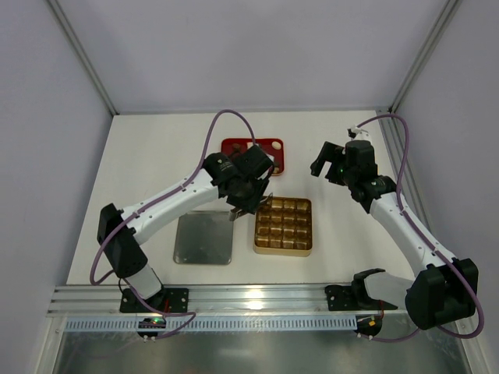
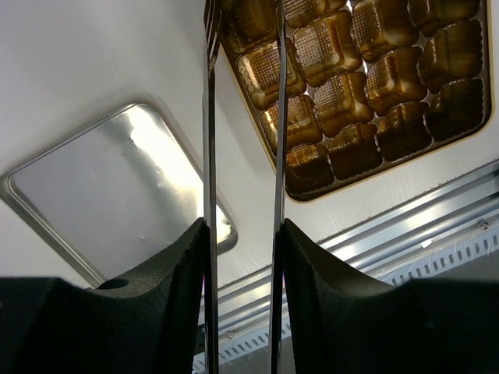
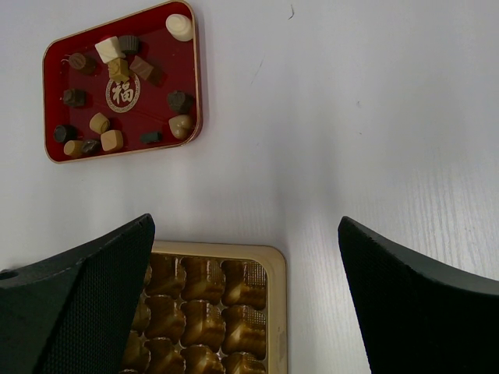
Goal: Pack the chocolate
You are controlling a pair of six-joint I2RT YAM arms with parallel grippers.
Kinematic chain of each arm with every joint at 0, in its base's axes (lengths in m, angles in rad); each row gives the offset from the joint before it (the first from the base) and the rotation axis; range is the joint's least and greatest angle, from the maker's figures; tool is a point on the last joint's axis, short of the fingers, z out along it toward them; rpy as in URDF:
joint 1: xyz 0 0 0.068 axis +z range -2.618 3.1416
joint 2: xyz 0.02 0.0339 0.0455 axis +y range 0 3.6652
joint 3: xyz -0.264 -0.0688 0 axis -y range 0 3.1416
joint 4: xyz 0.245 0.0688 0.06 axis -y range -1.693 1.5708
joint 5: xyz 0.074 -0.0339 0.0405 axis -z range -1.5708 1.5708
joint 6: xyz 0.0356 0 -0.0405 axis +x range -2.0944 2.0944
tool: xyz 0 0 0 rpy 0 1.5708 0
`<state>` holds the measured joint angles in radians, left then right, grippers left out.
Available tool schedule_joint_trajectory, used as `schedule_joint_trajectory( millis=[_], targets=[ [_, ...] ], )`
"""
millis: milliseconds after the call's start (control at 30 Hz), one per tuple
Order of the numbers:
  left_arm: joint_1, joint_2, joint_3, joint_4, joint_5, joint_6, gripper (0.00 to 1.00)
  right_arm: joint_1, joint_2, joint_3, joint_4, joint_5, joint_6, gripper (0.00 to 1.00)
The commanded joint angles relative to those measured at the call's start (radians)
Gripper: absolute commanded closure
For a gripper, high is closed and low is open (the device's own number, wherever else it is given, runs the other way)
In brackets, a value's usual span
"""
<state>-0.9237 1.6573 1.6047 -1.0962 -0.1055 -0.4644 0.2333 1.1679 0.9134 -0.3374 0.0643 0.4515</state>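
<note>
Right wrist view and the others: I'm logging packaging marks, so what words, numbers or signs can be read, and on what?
"福": gold character in a gold ring, on the floor of the red tray.
Nothing else readable; the gold tray bears no text.

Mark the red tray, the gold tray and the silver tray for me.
red tray (image 3: 152,109): right wrist view, bare red floor.
gold tray (image 1: 283,251): top external view, near rim.
silver tray (image 2: 117,195): left wrist view, middle of its floor.
</note>
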Motion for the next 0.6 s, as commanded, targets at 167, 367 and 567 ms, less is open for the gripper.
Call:
schedule_joint_trajectory(
  millis=[167, 367, 567],
  targets=[
    [-0.007, -0.057, 0.044, 0.018, -0.022, 0.001, 0.59, 0.0, 0.001, 0.012, 0.018, -0.001, 0.006, 0.0],
    [-0.003, -0.053, 0.159, -0.017, -0.098, 0.012, 0.6, 0.0, 0.004, 0.021, 0.018, -0.012, 0.003, 0.0],
    [0.075, 0.022, 0.23, -0.01, -0.126, 0.053, 0.6, 0.0, 0.015, 0.03, 0.02, -0.037, -0.004, 0.0]
  ],
)
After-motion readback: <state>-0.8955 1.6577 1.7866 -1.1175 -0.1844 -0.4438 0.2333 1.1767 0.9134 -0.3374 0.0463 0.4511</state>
